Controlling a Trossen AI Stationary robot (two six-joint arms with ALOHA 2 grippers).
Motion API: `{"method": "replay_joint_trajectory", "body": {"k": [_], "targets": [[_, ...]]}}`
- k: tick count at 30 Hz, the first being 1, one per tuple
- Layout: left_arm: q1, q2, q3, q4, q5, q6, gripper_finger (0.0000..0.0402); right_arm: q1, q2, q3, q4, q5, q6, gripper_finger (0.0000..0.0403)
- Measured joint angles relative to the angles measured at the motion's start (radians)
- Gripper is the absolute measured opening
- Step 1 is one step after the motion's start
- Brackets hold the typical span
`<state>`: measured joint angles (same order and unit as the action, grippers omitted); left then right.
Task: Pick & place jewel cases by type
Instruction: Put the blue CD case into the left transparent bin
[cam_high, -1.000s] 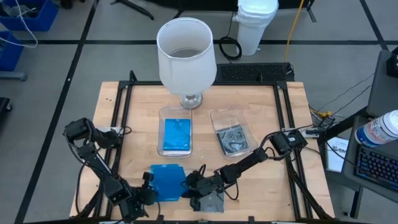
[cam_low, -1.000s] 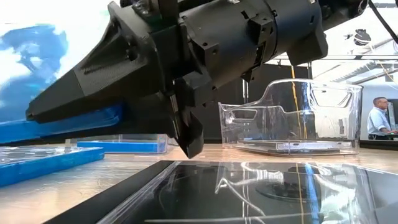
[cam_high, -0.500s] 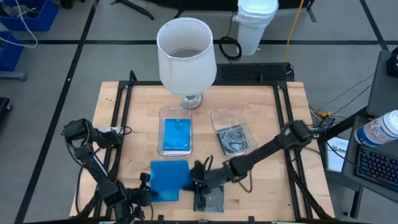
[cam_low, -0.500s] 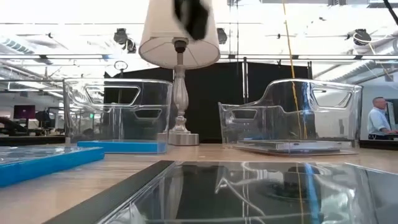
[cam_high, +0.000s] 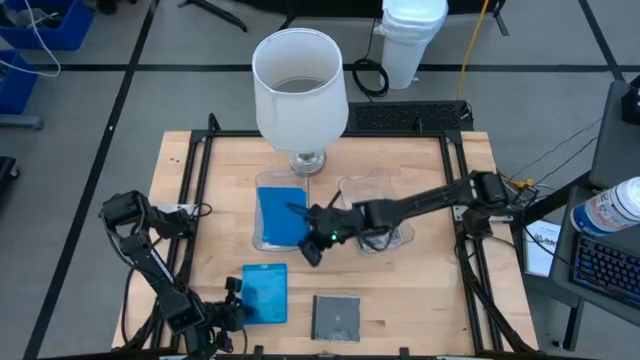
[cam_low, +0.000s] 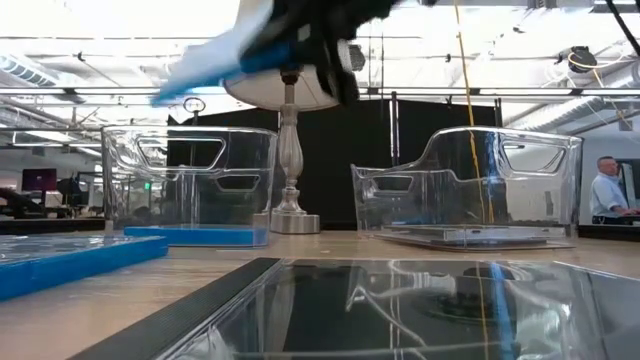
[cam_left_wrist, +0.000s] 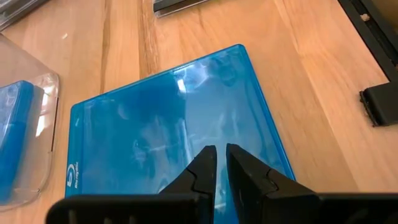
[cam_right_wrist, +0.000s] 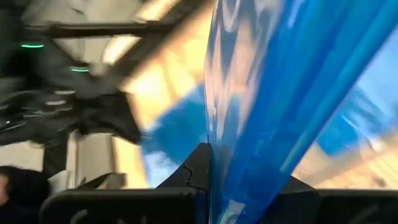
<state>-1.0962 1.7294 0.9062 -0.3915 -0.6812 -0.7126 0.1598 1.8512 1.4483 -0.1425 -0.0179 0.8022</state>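
My right gripper (cam_high: 308, 228) is shut on a bright blue jewel case (cam_high: 280, 212), held in the air over the left clear tray (cam_high: 262, 243). That tray has a blue case (cam_low: 195, 236) lying in it. A second blue case (cam_high: 265, 293) lies flat near the front edge. My left gripper (cam_left_wrist: 217, 163) is over its near left part, its fingers shut to a slit with nothing between them. A dark grey case (cam_high: 337, 318) lies flat to its right. The right tray (cam_low: 470, 185) has a grey case in it. My right gripper pinches the blue case between its two fingers by one edge (cam_right_wrist: 217, 124), the side toward the table's right. The fingers come from the right, slanting down. The case is lifted clear and tilted, well above the tray. My left gripper: I cannot tell whether its fingertips touch the blue case (cam_left_wrist: 174, 118) under them.
A lamp with a white shade (cam_high: 300, 85) stands on its base (cam_high: 307, 160) just behind the two trays. A black frame (cam_high: 195, 200) runs around the tabletop. Bare wood lies between the trays and the two cases at the front.
My right gripper has risen from the front of the table with the upper blue case and carried it toward the far edge, to above the left tray. The case is now lifted clear and tilted. The lower blue case has stayed on the table.
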Motion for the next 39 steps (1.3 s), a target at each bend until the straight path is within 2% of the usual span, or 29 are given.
{"method": "replay_joint_trajectory", "body": {"k": [2, 7, 18, 27, 31, 39], "targets": [[-0.002, 0.0, 0.0, -0.001, 0.0, 0.001, 0.0046, -0.027, 0.011, -0.002, -0.05, -0.036, 0.047, 0.003], [-0.014, 0.0, 0.0, -0.01, 0.004, 0.026, 0.0047, -0.071, 0.024, 0.0, -0.047, -0.143, 0.118, 0.0028], [-0.025, 0.0, 0.0, -0.026, 0.002, 0.061, 0.0047, -0.146, 0.026, 0.0, -0.016, -0.228, 0.236, 0.0029], [-0.025, 0.0, 0.0, -0.026, -0.001, 0.113, 0.0047, -0.16, 0.125, 0.038, 0.055, -0.331, 0.272, 0.003], [-0.025, 0.0, 0.0, -0.03, -0.001, 0.113, 0.0047, -0.164, 0.176, 0.081, 0.056, -0.355, 0.269, 0.0031], [-0.025, 0.0, 0.0, -0.028, 0.0, 0.095, 0.0047, -0.18, 0.177, 0.088, 0.054, -0.349, 0.258, 0.0031]]}}
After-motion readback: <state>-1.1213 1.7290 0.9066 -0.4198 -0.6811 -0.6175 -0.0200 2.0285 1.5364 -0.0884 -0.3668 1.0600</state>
